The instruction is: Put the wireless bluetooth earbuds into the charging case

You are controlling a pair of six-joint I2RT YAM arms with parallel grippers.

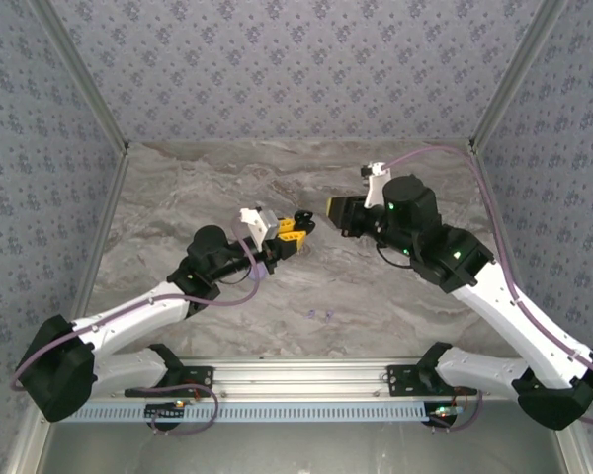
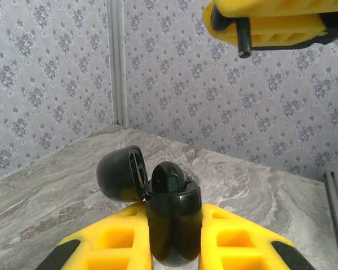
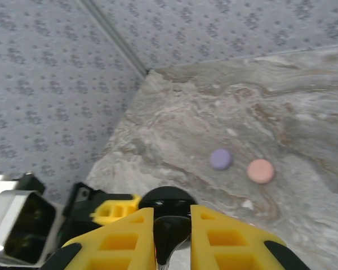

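Desk (image 1: 178, 197): grey marble, patterned walls (image 1: 277, 59) behind.
Left pincer (image 1: 298, 229): clenched on open black case (image 2: 172, 219).
Right pincer (image 3: 172, 216): grasping black earbud (image 2: 243, 39).

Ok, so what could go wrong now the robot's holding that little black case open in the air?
The tiny black earbud pinched in the right gripper barely pokes out, so it might slip and drop onto the table. The open black case is held off the table only by the left gripper, so a push could tip it or miss the slot.
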